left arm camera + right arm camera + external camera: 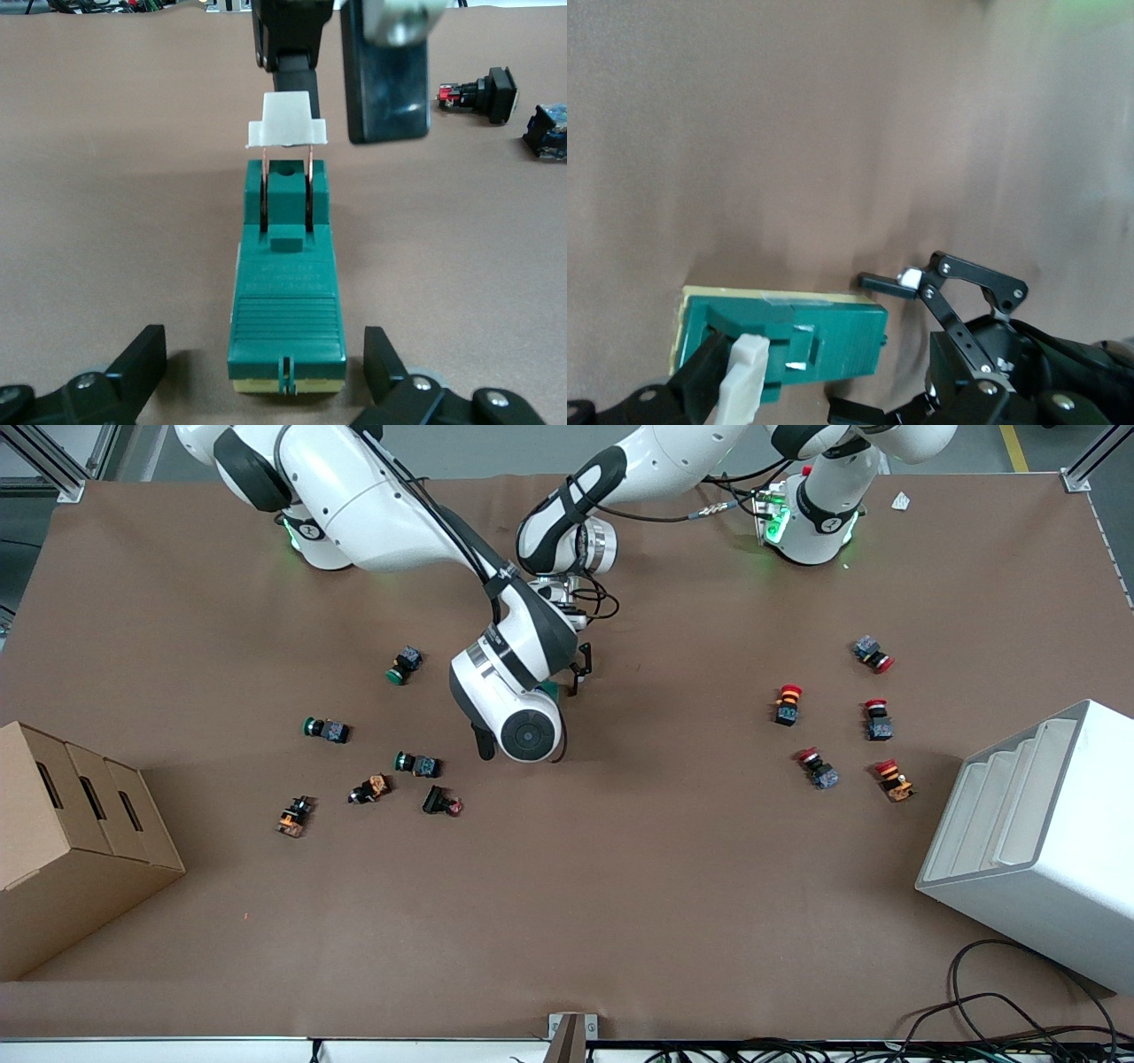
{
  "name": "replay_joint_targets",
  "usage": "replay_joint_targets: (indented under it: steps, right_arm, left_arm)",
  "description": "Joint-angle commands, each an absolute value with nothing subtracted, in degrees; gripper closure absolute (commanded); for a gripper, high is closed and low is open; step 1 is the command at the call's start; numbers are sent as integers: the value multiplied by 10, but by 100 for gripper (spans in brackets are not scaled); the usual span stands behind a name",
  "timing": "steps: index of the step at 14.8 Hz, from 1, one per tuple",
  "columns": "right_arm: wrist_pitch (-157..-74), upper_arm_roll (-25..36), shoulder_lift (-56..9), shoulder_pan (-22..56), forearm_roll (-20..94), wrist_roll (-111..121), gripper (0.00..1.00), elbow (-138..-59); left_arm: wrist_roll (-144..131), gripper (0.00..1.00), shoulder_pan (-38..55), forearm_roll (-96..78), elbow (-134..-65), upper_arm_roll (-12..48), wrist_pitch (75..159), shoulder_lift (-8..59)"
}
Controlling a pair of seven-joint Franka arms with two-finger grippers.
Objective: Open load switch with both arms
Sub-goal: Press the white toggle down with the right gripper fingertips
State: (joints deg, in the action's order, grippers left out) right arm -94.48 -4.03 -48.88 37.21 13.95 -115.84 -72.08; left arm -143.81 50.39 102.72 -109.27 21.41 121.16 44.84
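The load switch (285, 292) lies on the table (620, 886); the right gripper (292, 66) hovers open near its raised white handle (286, 121), while the left gripper (266, 385), jaws spread, straddles its end

A green load switch (797, 341) is lying on the brown table (833, 133), its white handle (742, 382) standing near the right gripper's open fingers (700, 376). The left gripper (957, 336) is waiting beside the switch.

Load switch (553, 689) almost wholly hidden under the right arm's wrist in the front view, left gripper (266, 376) fingers cut by the left wrist view's edge, push-button markings too small to read.
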Motion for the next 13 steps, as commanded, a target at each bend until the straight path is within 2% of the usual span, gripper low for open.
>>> replay_joint_targets:
  steps: [1, 7, 13]
  right_arm:
    - [-922, -54, -476, 366, 153, -1164, 0, -720]
    - [-871, -59, -474, 367, 154, -1160, 0, -716]
    - [-879, -62, -479, 381, 152, -1165, 0, -725]
  left_arm:
    - [-1447, 2, 505, 1041, -1089, 214, 1204, 452]
    - [-1450, 2, 504, 1042, -1088, 214, 1205, 452]
    - [-1452, 1, 504, 1042, -1090, 215, 1204, 455]
